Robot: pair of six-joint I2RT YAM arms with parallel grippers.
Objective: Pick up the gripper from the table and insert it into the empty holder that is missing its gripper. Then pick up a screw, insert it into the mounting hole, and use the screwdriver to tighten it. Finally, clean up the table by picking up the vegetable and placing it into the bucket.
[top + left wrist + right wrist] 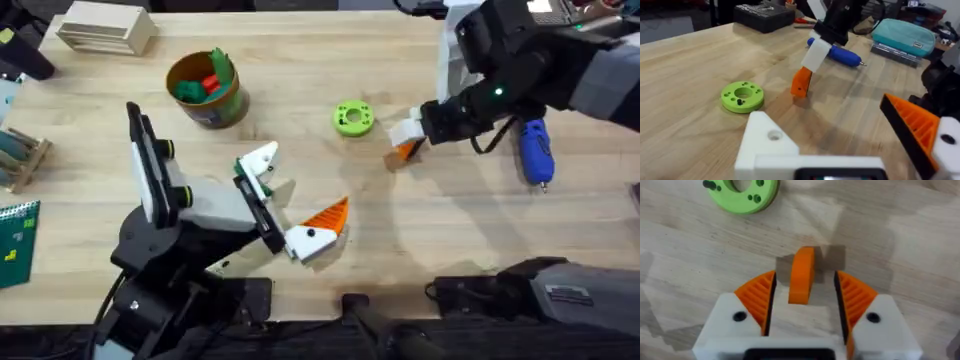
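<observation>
The loose orange gripper (801, 275) stands on edge on the table between the ribbed orange pads (757, 297) of my right gripper (802, 287), with a gap on each side. The same gripper (405, 140) sits right of the green ring. My left gripper (295, 190) is open at the table's middle; one finger is the bare white holder (765, 145), the other carries an orange pad (915, 122). The blue screwdriver (533, 150) lies at the right. A green leafy vegetable (218, 68) lies inside the bucket (225, 108) beside a red toy.
A bright green ring (352, 118) with holes lies left of the right gripper, with a small dark piece (740, 102) in one hole. A pale wooden box (105, 28) sits at the back left. A teal pouch (902, 32) lies beyond the screwdriver.
</observation>
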